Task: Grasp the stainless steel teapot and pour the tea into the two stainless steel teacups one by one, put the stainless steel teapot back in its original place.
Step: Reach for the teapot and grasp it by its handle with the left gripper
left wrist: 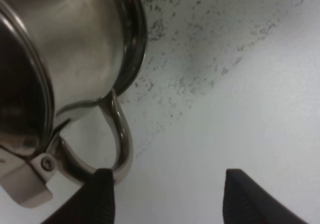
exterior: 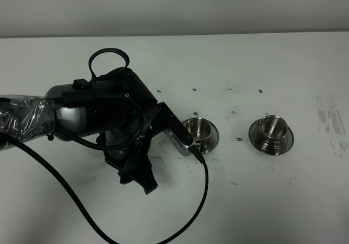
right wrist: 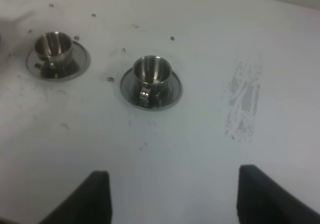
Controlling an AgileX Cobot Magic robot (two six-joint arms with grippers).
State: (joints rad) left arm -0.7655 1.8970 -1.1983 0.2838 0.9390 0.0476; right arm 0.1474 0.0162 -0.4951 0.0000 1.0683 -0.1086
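Note:
The stainless steel teapot (left wrist: 75,49) fills the left part of the left wrist view, and its loop handle (left wrist: 123,139) stands out toward my left gripper (left wrist: 167,184). That gripper is open, with one finger (left wrist: 100,196) right against the handle's outer curve and the rest of the gap over bare table. In the high view the left arm (exterior: 117,124) hides the teapot and whatever it stands on. The two stainless steel teacups (exterior: 197,129) (exterior: 272,127) sit on their saucers to the right, and also show in the right wrist view (right wrist: 52,44) (right wrist: 152,69). My right gripper (right wrist: 172,194) is open and empty, well short of them.
The white table (exterior: 262,200) carries small dark specks and a grey scuffed patch (right wrist: 245,99) on the right. A black cable (exterior: 202,200) loops from the left arm across the front of the table. The right arm is out of the high view.

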